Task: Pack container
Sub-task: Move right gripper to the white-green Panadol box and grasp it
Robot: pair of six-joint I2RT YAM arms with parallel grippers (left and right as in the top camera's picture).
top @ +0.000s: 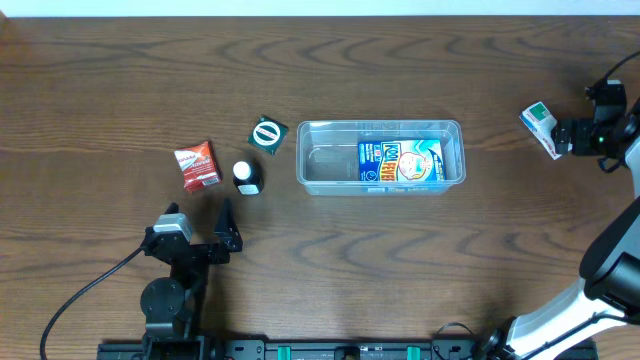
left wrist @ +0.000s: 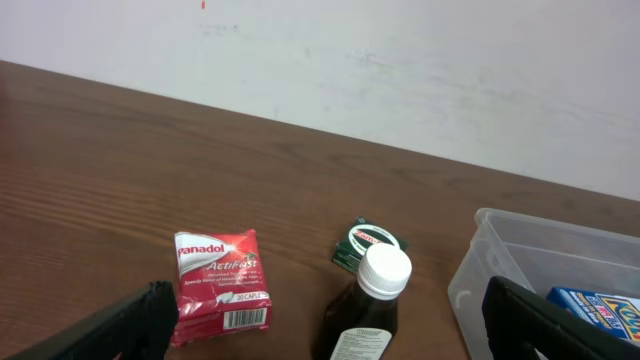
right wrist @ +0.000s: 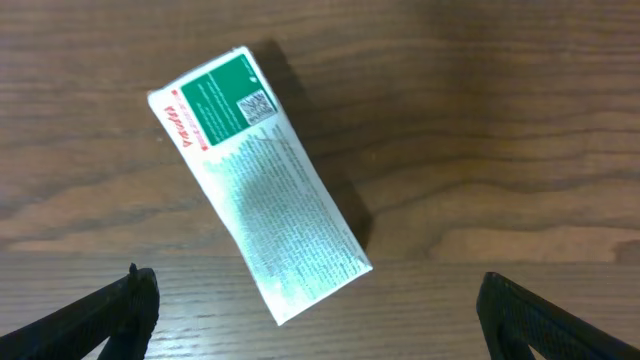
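Note:
The clear plastic container (top: 305, 160) stands mid-table with a blue-and-white carton (top: 400, 161) lying inside; its corner shows in the left wrist view (left wrist: 520, 245). My left gripper (top: 199, 214) is open and empty, just in front of a red Panadol box (left wrist: 220, 280), a dark bottle with a white cap (left wrist: 375, 290) and a small green box (left wrist: 368, 243). My right gripper (top: 572, 136) is open and empty at the far right, over a white-and-green box (right wrist: 262, 180) lying flat on the table, not touching it.
The red box (top: 197, 165), bottle (top: 245, 177) and green box (top: 268, 134) sit in a cluster left of the container. The white-and-green box (top: 540, 128) lies near the right table edge. A cable runs from the left gripper's wrist camera.

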